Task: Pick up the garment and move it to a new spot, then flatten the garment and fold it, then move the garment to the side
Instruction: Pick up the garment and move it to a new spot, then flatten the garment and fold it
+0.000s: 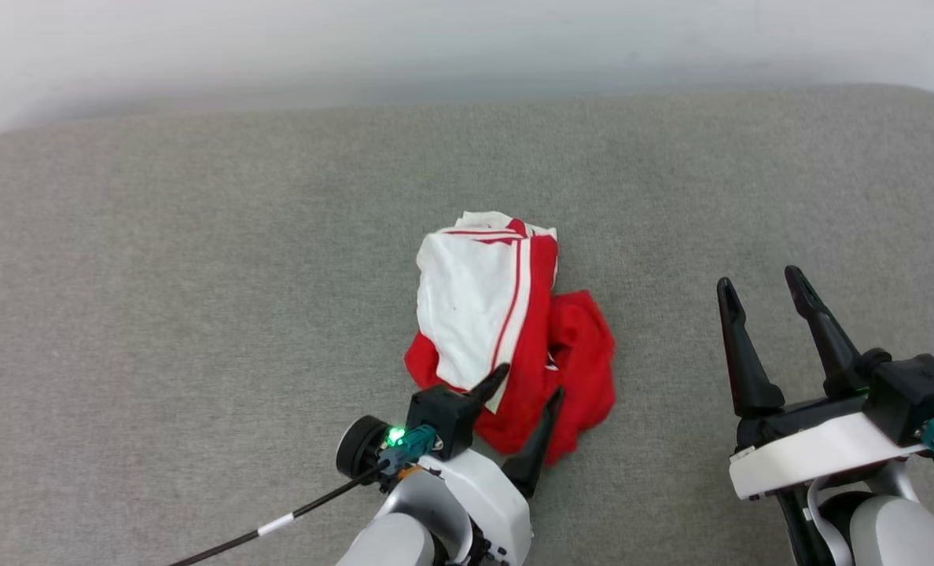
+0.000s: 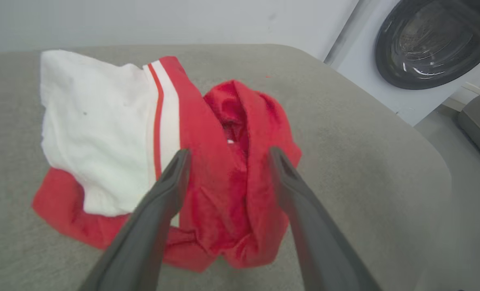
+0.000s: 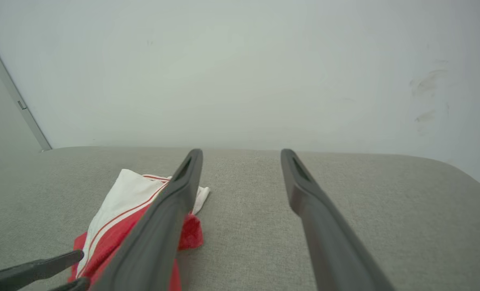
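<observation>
1. the left gripper [image 1: 528, 384] had its jaws spread wide and gripped nothing. its tips were over the near edge of the garment [image 1: 506, 330], one by the white panel's lower corner, the other over the red folds.
2. in the left wrist view, red cloth of the garment [image 2: 220, 190] showed between the two fingers of that gripper [image 2: 228, 155]. whether the tips touched the cloth could not be told.
3. the right gripper [image 1: 760, 281] was wide open too and empty, above bare pad [image 1: 200, 275], well to the right of the garment.
4. the garment lay crumpled in a heap near the middle of the grey pad. a white, red-striped part was on top at its left, and red cloth was bunched at its right and near side.
5. in the right wrist view, the garment [image 3: 114, 218] sat low on the left, partly behind one finger of the right gripper [image 3: 242, 153].
6. in the left wrist view, a washer [image 2: 426, 44] with a dark round door stood past the pad's rounded corner. a pale wall [image 3: 240, 72] rose behind the pad.
</observation>
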